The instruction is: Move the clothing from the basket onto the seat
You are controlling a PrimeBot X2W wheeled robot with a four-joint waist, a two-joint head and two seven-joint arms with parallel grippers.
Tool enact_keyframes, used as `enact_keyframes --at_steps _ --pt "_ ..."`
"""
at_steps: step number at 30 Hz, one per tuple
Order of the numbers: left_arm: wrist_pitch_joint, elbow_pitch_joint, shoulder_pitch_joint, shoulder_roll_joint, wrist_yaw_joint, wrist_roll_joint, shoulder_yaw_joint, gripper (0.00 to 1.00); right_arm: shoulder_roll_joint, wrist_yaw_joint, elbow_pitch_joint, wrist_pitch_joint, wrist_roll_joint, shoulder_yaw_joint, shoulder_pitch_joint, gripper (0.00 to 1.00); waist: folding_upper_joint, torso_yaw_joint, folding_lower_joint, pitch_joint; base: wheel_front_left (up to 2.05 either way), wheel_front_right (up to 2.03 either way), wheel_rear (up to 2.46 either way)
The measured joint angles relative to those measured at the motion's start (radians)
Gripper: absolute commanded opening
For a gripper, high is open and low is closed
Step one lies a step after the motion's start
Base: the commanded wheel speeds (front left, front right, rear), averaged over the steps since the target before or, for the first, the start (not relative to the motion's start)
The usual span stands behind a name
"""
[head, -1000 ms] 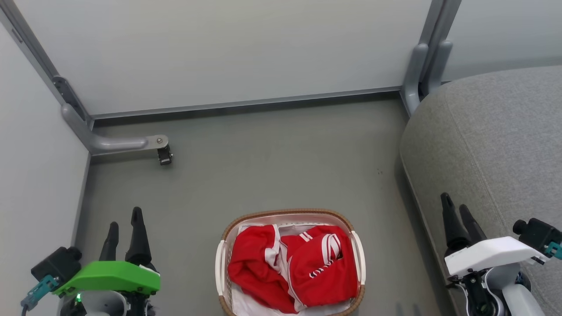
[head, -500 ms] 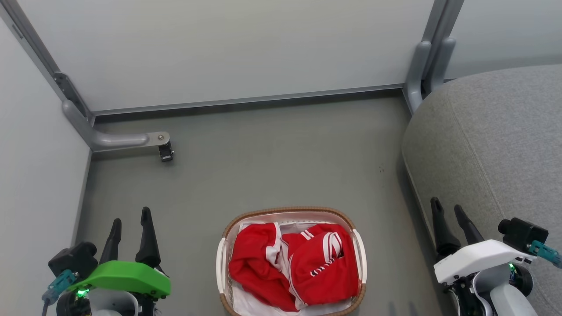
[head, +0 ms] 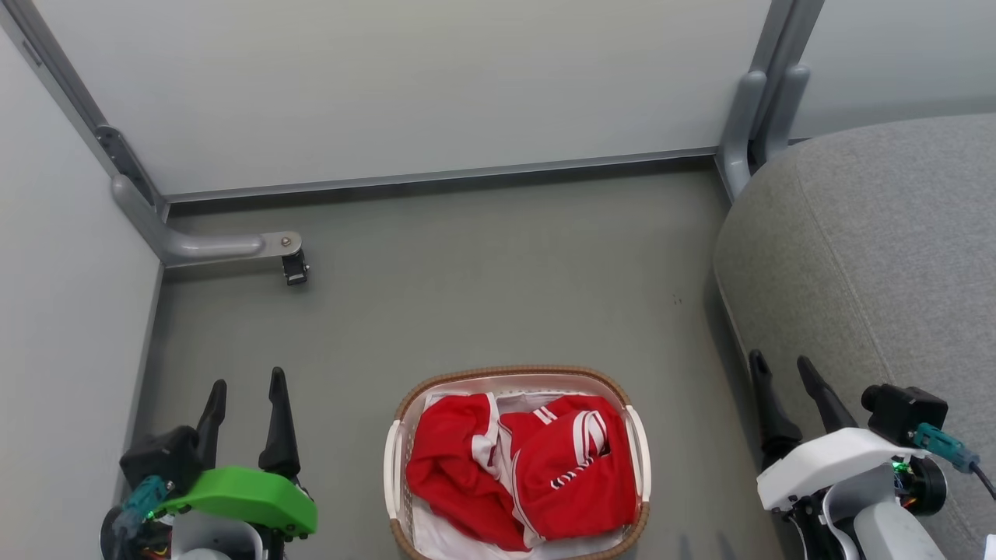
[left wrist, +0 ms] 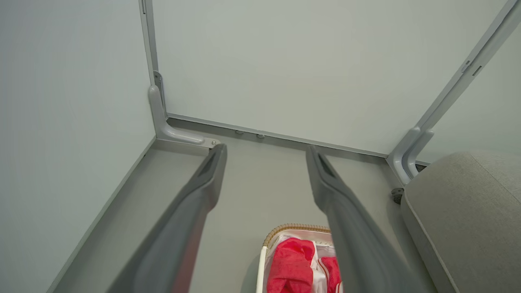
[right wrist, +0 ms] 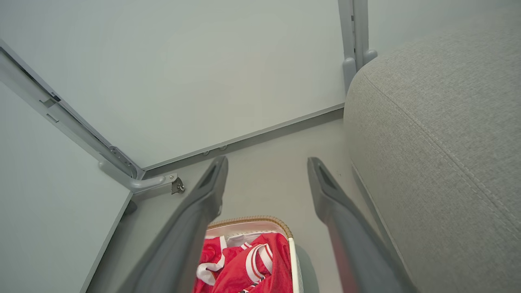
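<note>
Zero garments on the seat (head: 871, 257) so far, by my read. The whole job is ahead of me.

Head view: the clothing (head: 517, 467), both red pieces, lies bunched side by side in the basket (head: 510, 372), w/ the white liner (head: 436, 537) showing under it. The basket sits on the floor (head: 482, 295) right in front of me. The seat is off to my right, and what I can see of it is bare grey fabric, no red on it. My L claw (head: 248, 378) hangs low on the left, well apart from the basket, fingers spread, nothing between them. My R claw (head: 777, 358) hangs low on the right, just beside the seat's edge, also spread and empty.

L wrist view: fingers wide apart, floor and wall (left wrist: 264, 61) beyond them. The basket rim pokes in at the bottom w/ red clothing inside, partly behind one finger. Seat corner at far right. No contact w/ anything.

R wrist view: same story, fingers wide, nothing gripped. The basket is below and between them, clothing w/ its white stripes plain to see, and the seat runs right alongside.

So done: nil. Left, as I judge it: drop a claw into the basket, pinch a piece, lift it clear of the rim, swing right, let go on the seat, then repeat for piece no. 2. The R claw looks better placed for the carry, being nearest the seat.
</note>
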Motion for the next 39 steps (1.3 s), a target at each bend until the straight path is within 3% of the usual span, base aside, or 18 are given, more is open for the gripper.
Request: enact_keyframes --at_steps 28,39 --pt "-0.061 0.013 0.044 -0.022 0.006 0.228 -0.006 1.00 0.003 0.000 0.076 -0.060 -0.224 0.032 0.001 1.00 0.0000 -0.001 0.0000 -0.002 0.00 0.00 0.00" --pt "-0.083 0.049 0.039 -0.039 -0.040 0.293 0.002 1.00 0.006 0.000 0.051 -0.082 -0.293 0.033 -0.038 1.00 0.0000 -0.007 0.0000 0.045 0.00 0.00 0.00"
